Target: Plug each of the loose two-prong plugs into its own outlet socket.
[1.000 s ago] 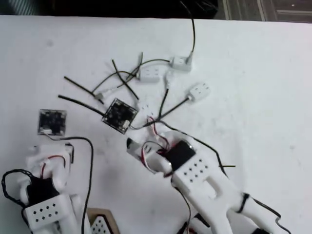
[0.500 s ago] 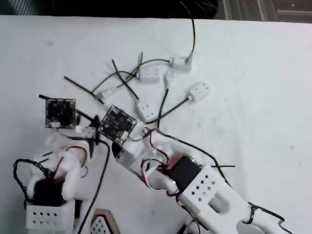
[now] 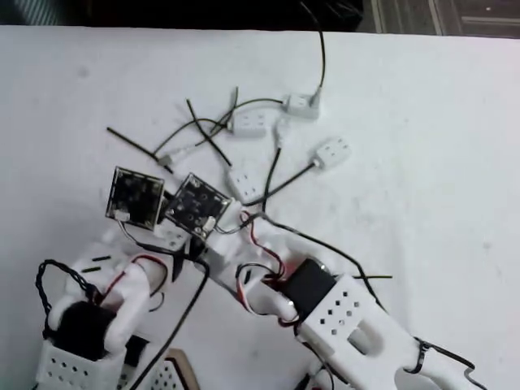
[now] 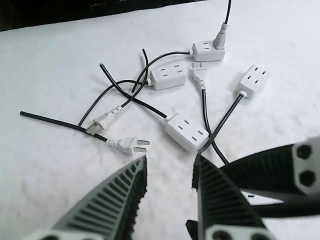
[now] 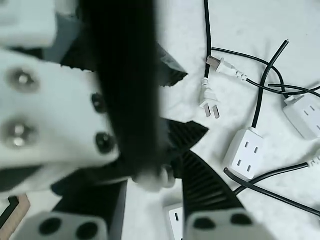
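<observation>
On the left gripper [image 4: 169,167] the jaws were held apart, empty — the light, rigid plug [image 4: 126,145] was judged best gripped by its body.

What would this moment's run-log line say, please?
left gripper: open, facing nearest loose plug | right gripper: closed on a plug, beside left gripper | far socket: plug seated | other plugs loose

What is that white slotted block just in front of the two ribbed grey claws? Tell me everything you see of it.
The white rectangular plastic outlet block lies flat on the white table, slotted face up. Its pairs of narrow slots are all empty. A black cord leaves one short end; two other black cords pass close by the opposite end. The open left gripper is near, not touching it.
</observation>
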